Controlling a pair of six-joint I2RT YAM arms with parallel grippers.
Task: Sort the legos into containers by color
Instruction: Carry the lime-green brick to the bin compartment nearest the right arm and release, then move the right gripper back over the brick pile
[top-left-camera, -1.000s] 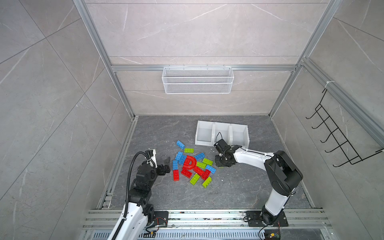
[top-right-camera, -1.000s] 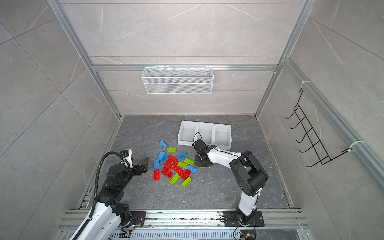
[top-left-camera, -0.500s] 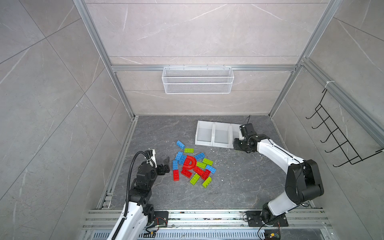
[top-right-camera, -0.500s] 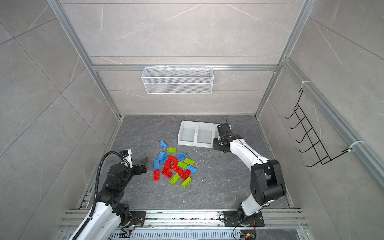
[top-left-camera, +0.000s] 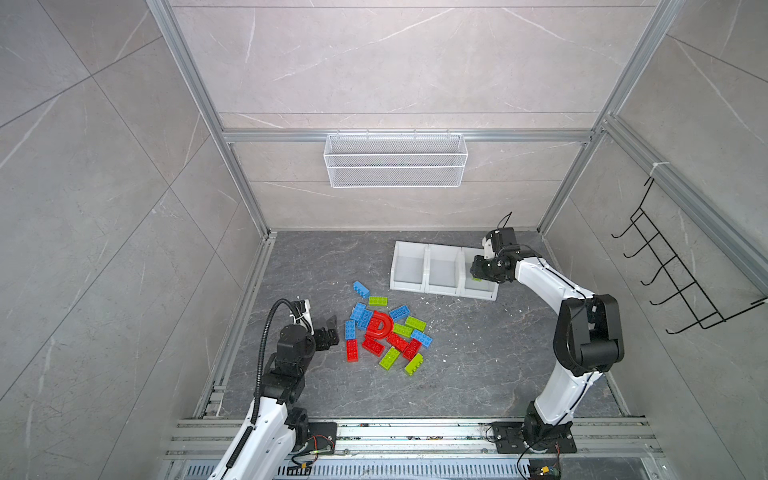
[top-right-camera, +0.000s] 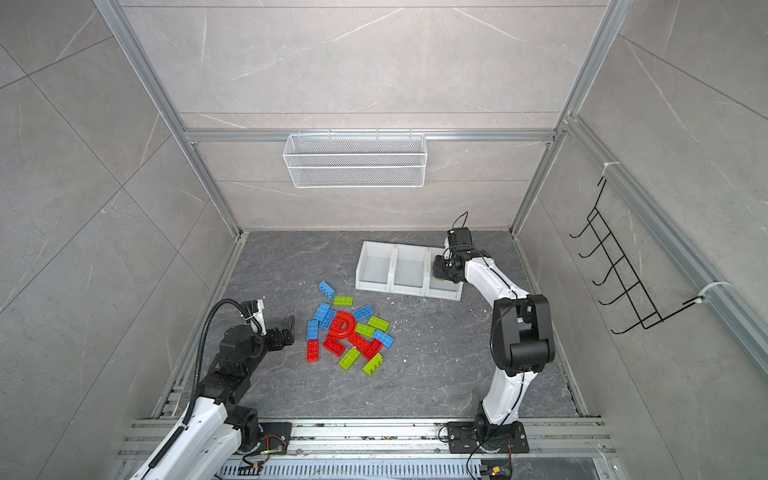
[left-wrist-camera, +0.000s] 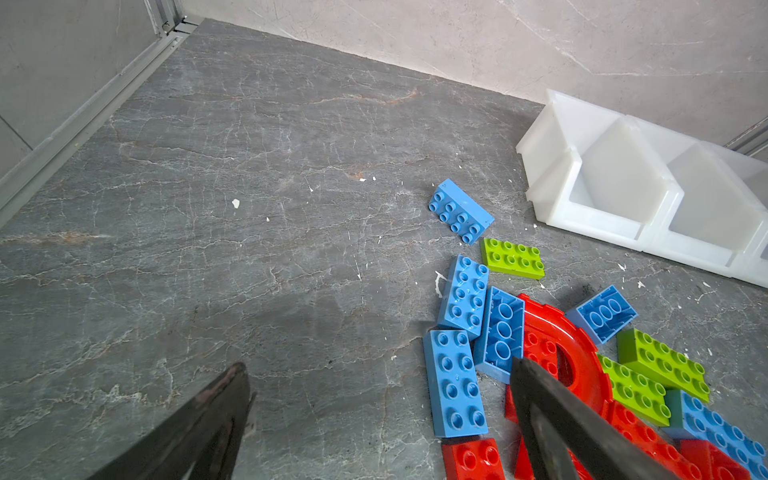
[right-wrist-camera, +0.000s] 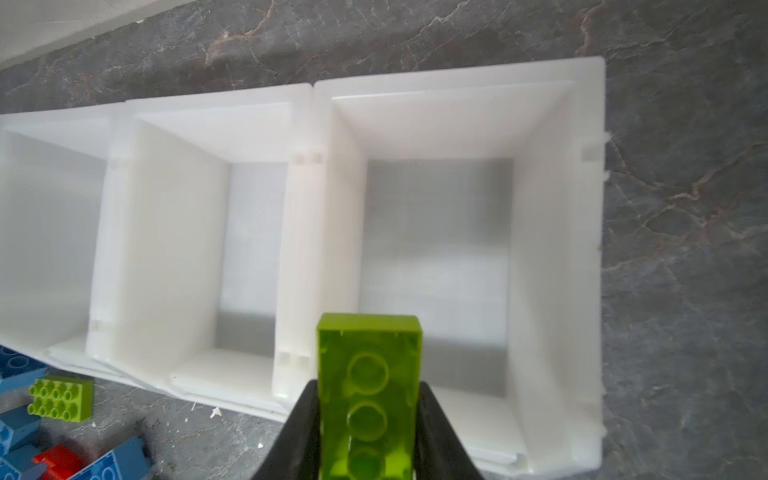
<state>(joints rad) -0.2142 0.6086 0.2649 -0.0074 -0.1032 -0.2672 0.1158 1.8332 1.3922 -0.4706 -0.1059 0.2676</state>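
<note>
We are gripping a green brick (right-wrist-camera: 368, 399) in our right fingers (right-wrist-camera: 436, 432), which are pinching its long sides with its hollow underside facing the wrist camera. In both top views we are holding it over the front of the rightmost bin (top-left-camera: 482, 294) of the three white bins (top-right-camera: 409, 291), which are standing in a row right of centre, toward the back of the desk (top-left-camera: 478, 365). Our left fingers (left-wrist-camera: 552, 415) are standing wide open, holding nothing, at the lower left of the desk in both top views, just left of the pile (top-left-camera: 399, 330) and not touching it. The pile of red, blue and green bricks is lying at the centre of the frame, near the bins but apart from them, with a red arch (left-wrist-camera: 552, 324) sitting in its middle. One blue brick (top-left-camera: 360, 289) is lying at the pile's upper left edge.
</note>
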